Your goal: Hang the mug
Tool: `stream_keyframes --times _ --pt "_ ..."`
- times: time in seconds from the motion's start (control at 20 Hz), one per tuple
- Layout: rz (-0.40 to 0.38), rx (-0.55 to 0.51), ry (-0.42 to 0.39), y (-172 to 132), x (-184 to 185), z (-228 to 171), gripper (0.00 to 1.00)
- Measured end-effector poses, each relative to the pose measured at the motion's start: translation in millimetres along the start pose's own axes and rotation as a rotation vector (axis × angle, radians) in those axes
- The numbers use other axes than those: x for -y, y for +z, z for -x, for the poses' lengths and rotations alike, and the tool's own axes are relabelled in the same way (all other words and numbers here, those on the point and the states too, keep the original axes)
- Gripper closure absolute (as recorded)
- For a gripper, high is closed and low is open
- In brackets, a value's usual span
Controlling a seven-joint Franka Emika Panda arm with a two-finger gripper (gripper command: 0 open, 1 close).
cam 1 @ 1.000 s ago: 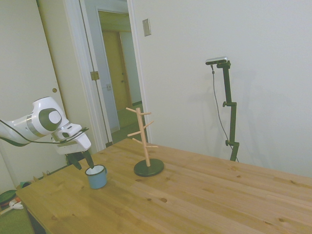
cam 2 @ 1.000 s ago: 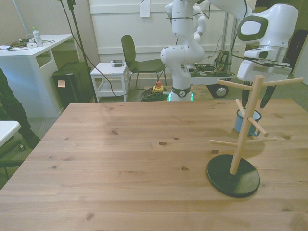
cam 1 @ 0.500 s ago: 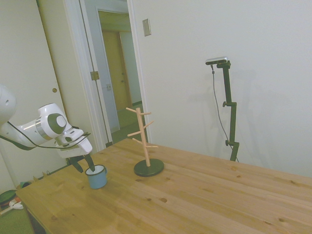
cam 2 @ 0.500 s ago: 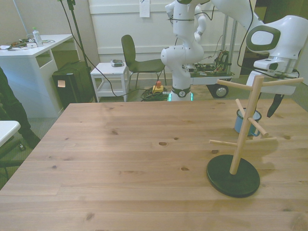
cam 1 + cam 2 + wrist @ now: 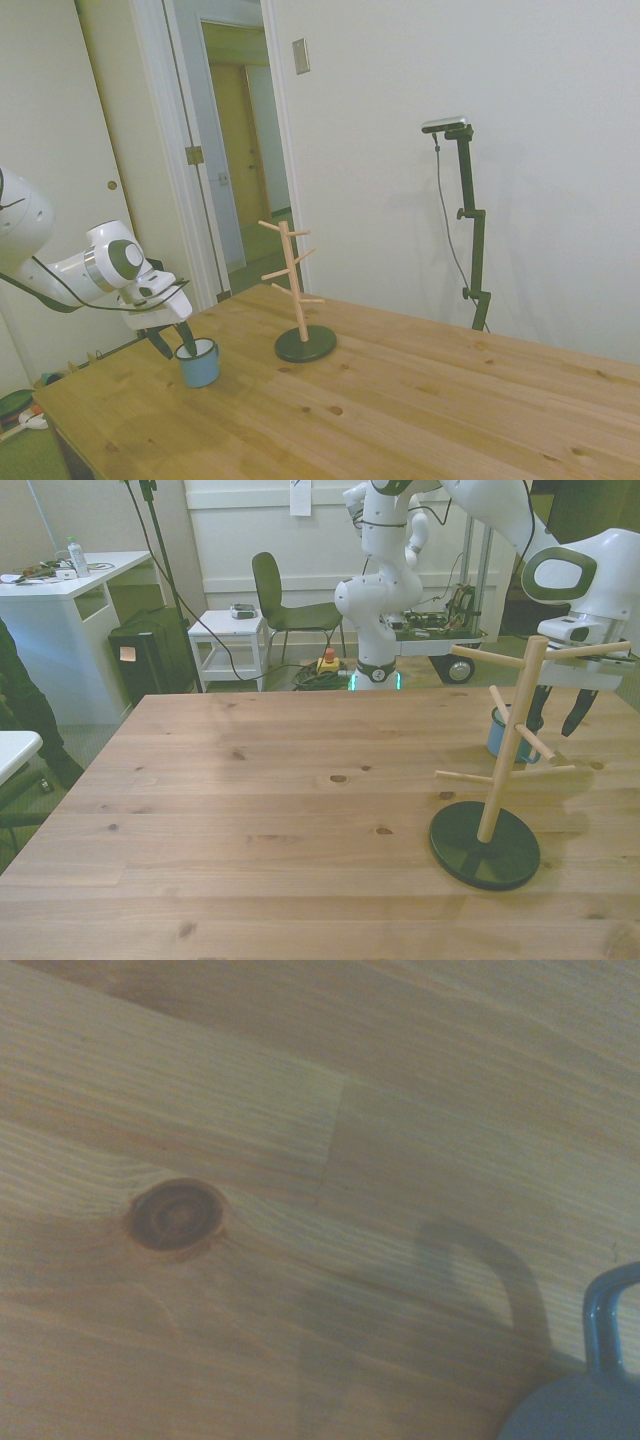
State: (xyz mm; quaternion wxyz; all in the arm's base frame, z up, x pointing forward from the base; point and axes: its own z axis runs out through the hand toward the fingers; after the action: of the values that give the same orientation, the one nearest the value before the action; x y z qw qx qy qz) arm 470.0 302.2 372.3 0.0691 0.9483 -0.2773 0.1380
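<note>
1. Counting what stands on the worktop (image 5: 420, 400): one mug (image 5: 199, 362) and one wooden mug tree (image 5: 297, 295) on a dark round base
2. The mug is light blue with a white inside and a thin dark rim; it stands upright near the worktop's edge on the arm's side, apart from the tree's base
3. In the front view the mug (image 5: 497, 732) is partly hidden behind the tree's post (image 5: 508, 742), which carries several slanted pegs, all of them bare
4. One end effector (image 5: 172, 340) shows, with two dark fingers spread apart and the mug's rim between them; it is released
5. In the side view one finger (image 5: 186, 337) hangs right at the mug's rim and the other finger sits outside the mug on the arm's side; whether either touches the enamel I cannot tell
6. In the front view the end effector (image 5: 558, 712) sits toward the front view's right of the mug, its fingertips low, near rim height
7. The wrist view shows the mug's loop handle (image 5: 607, 1315) and a slice of its blue body in one corner, with bare wood grain, a dark knot (image 5: 177, 1214) and a soft shadow over the rest
</note>
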Motion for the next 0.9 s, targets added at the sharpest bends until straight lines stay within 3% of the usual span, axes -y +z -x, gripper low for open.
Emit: stream_keyframes --times 0.6,0.9 --pt "0.015 0.012 0.039 19 -20 0 1.0" --pt "0.001 0.003 0.069 9 -35 -6 1.0"
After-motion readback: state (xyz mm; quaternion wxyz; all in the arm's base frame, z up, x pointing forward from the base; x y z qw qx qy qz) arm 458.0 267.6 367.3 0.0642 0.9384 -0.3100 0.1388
